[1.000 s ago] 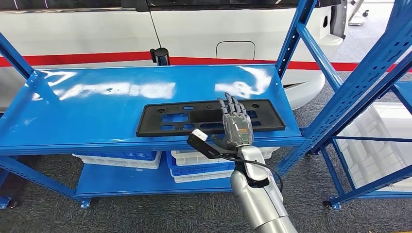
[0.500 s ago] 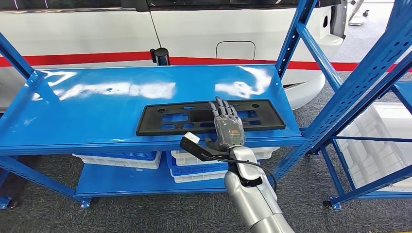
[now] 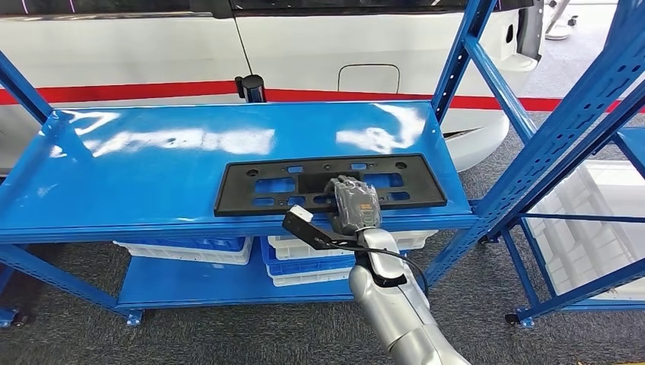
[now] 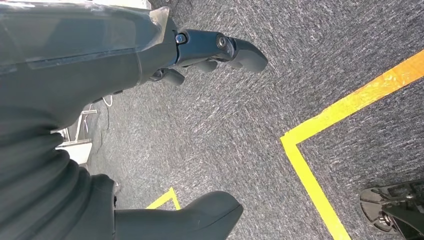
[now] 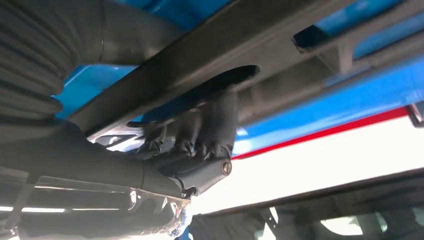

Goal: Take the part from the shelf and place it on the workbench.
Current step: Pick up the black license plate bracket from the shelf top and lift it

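The part (image 3: 258,185) is a long black plastic plate with several cut-outs, lying flat near the front edge of the blue shelf top (image 3: 152,175). My right hand (image 3: 351,204) grips its front edge right of the middle, fingers curled down over it. In the right wrist view the dark fingers (image 5: 210,125) hook into a slot of the part (image 5: 280,45), which lies against the shelf. My left hand (image 4: 100,65) hangs over grey carpet and holds nothing, its fingers (image 4: 210,47) apart from the thumb.
A white car with a red stripe (image 3: 304,46) stands right behind the shelf. White and blue crates (image 3: 304,258) sit on the lower shelf. A second blue rack (image 3: 578,152) with white bins stands at the right. Yellow tape (image 4: 325,125) marks the carpet.
My right hand came down at the part's front edge, and its outstretched fingers have curled down onto the part. The part has not moved.
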Tool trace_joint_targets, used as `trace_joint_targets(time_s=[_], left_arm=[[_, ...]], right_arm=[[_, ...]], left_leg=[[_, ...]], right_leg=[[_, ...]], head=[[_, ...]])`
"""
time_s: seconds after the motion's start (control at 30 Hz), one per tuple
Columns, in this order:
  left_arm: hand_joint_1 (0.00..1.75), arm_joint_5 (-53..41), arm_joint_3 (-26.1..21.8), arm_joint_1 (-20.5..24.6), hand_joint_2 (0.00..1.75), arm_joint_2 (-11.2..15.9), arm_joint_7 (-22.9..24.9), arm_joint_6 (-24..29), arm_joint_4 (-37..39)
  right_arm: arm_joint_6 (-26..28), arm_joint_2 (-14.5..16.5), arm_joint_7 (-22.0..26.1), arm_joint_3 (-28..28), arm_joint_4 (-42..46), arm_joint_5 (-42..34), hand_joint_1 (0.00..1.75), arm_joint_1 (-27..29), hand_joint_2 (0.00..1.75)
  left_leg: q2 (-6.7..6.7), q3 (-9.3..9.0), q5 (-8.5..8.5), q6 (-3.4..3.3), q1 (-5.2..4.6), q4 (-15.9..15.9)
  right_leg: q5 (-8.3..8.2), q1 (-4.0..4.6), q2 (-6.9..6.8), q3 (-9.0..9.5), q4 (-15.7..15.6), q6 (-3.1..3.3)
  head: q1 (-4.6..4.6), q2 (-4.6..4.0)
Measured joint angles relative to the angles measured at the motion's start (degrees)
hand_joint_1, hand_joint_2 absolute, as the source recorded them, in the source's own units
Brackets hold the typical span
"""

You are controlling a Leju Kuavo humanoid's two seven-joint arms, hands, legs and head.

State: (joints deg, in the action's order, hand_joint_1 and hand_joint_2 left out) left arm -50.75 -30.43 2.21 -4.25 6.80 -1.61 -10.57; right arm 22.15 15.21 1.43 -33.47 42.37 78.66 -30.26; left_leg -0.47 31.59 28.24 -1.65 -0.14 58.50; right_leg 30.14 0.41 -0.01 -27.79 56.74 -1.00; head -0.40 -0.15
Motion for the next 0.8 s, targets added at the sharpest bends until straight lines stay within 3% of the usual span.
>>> trace_joint_targets(time_s=[0.57, 0.8], left_arm=[[0.0, -0.81, -1.13, 0.0, 1.75, -0.48, -1.68, 0.56, 0.01], [0.0, -0.07, -2.11, -0.03, 1.75, -0.17, -2.89, 3.84, 0.01]], right_arm=[[0.22, -0.86, -0.05, 1.28, -0.27, 1.05, 1.75, -0.69, 1.75], [4.92, -3.14, -0.54, 3.81, 9.91, 3.82, 1.75, 4.9, 1.75]], left_leg=[[-0.02, -0.08, 0.0, 0.0, 0.0, 0.0], [-0.02, -0.01, 0.0, 0.0, -0.03, 0.01]], right_leg=[[0.0, -0.01, 0.0, 0.04, 0.0, 0.0], [0.0, -0.02, 0.0, 0.01, 0.0, 0.0]], head=[[0.01, 0.01], [0.02, 0.0]])
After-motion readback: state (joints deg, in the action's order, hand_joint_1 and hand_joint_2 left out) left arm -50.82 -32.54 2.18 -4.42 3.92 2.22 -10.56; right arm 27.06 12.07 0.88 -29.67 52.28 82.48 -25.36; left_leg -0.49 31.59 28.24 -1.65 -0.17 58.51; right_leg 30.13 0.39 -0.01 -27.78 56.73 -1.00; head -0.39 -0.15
